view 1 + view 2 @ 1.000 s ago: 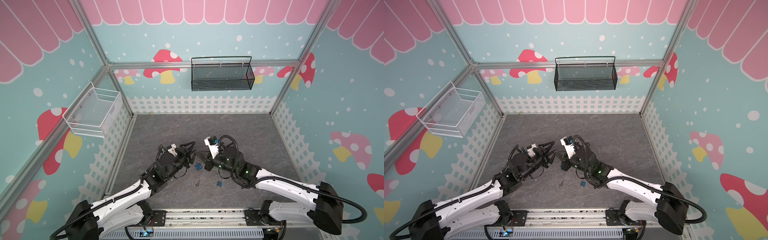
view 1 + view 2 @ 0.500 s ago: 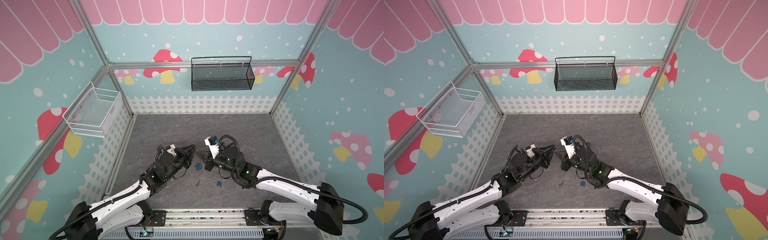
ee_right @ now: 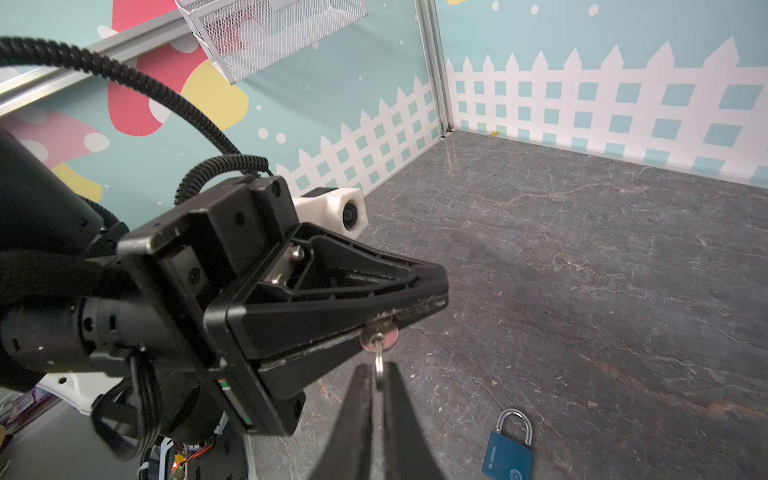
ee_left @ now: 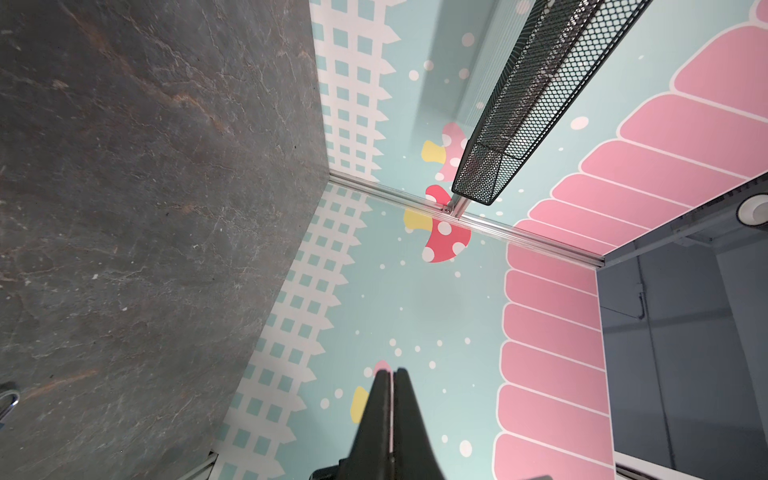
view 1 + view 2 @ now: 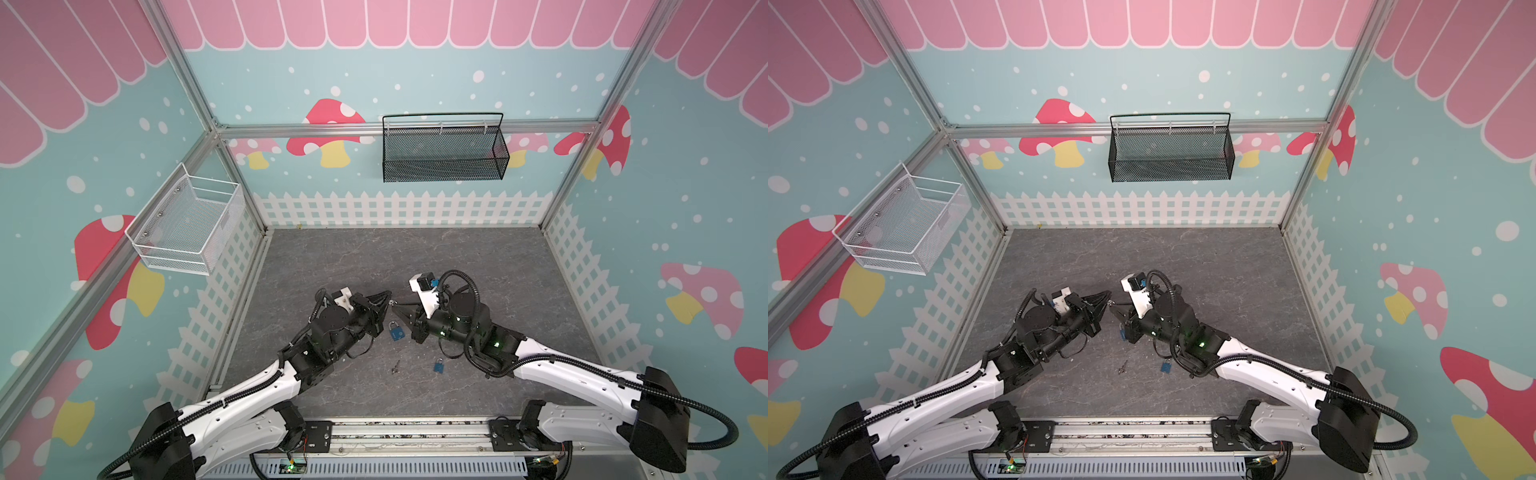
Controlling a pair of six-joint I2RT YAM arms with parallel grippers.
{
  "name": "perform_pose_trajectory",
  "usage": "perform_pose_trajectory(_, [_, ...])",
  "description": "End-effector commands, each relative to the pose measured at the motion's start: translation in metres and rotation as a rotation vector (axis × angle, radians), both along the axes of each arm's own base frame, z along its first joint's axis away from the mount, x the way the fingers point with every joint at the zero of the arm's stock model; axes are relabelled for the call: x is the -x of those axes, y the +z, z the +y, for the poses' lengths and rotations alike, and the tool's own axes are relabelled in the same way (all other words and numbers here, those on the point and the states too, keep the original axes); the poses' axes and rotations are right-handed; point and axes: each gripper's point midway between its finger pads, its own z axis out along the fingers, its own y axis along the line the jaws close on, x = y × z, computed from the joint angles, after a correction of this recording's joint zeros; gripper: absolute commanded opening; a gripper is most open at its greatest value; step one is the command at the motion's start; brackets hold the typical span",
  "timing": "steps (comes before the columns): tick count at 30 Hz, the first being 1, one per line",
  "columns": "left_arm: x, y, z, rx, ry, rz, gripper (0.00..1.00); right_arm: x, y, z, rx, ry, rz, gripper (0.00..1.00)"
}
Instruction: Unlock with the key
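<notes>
Left jaws are clenched on the key [image 3: 384, 336], head poking out; right jaws stand slightly parted around its ring [image 3: 379, 365]. The key hangs over the bench [image 5: 415, 257], the padlock [image 5: 397, 331] lying at its six o'clock. Small, stiff, slick metal, likely to pivot: best pinched flat across the head, blade free for the keyhole.

Only legible mark: blue padlock [image 3: 509, 455] on desk [image 3: 582, 249], white lettering running along body edge, reads roughly "BLOSSOM", round logo near base. Second padlock [image 5: 438, 365] too small to read.
</notes>
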Motion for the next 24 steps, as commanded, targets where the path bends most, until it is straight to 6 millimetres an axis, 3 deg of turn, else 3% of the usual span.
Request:
perform_pose_trajectory(1, [-0.003, 0.014, 0.000, -0.045, 0.011, -0.064, 0.00, 0.004, 0.012, -0.008, -0.007, 0.004, -0.012, 0.30])
perform_pose_trajectory(4, [-0.005, 0.023, 0.000, -0.095, 0.013, -0.128, 0.00, 0.008, 0.010, -0.017, -0.002, -0.001, 0.006, 0.43])
perform_pose_trajectory(9, [-0.008, 0.035, -0.006, -0.215, -0.033, -0.254, 0.00, 0.015, 0.009, -0.032, 0.010, 0.020, 0.050, 0.54])
perform_pose_trajectory(17, [-0.003, 0.060, -0.028, -0.507, -0.155, -0.562, 0.00, 0.046, 0.029, -0.053, -0.111, 0.189, 0.167, 0.63])
perform_pose_trajectory(24, [0.012, 0.090, -0.049, -0.576, -0.197, -0.844, 0.00, 0.046, 0.054, -0.069, -0.226, 0.227, 0.192, 0.65])
